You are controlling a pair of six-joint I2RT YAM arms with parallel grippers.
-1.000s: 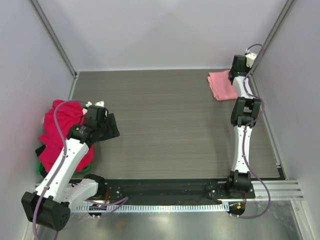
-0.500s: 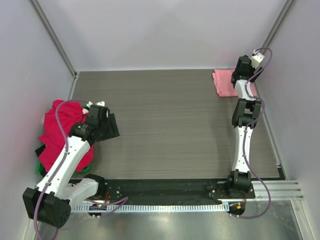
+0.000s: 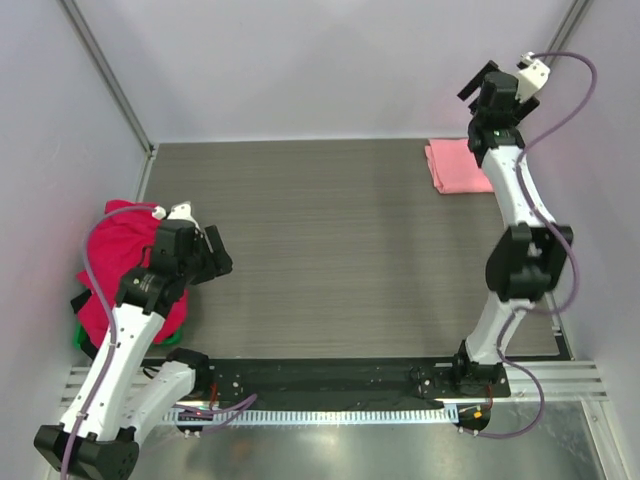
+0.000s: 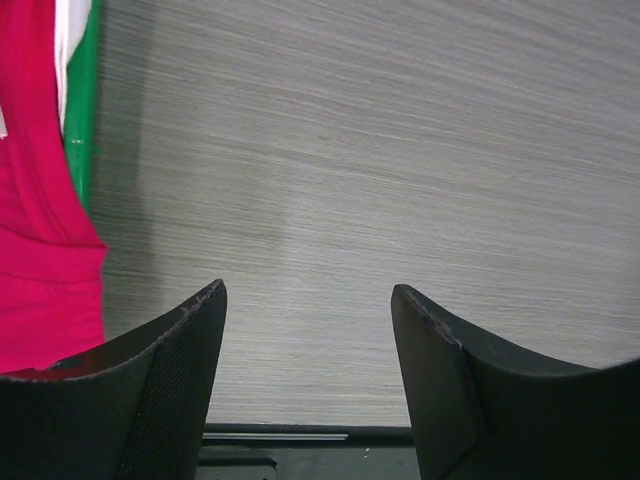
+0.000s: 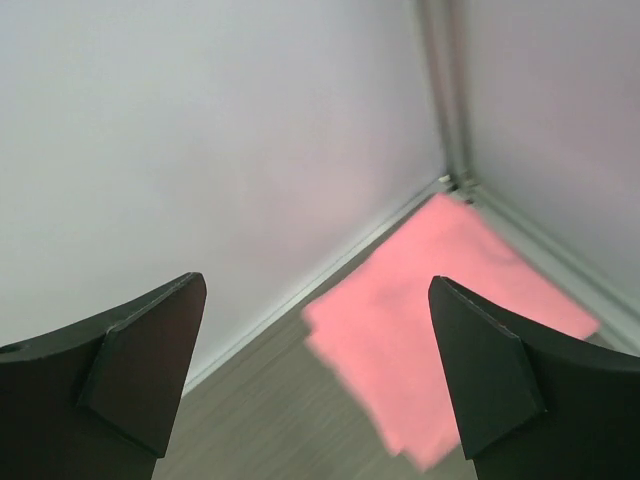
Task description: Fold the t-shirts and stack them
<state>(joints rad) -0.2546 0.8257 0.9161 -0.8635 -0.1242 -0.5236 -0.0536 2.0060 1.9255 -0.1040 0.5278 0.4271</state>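
Top view: folded pink shirt (image 3: pixel 460 165) lies at far-right corner of table (image 3: pixel 330 250); R gripper (image 5: pixel 315 290) above it, jaws wide, empty. L gripper (image 4: pixel 308 295) partly open, empty, beside red pile (image 3: pixel 110 270) at table's left edge. Likely step: fetch next shirt. L must pinch one red layer & drag to table centre.

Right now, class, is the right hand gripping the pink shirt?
No: the right hand hangs open above the pink shirt, which lies folded on the table, untouched.
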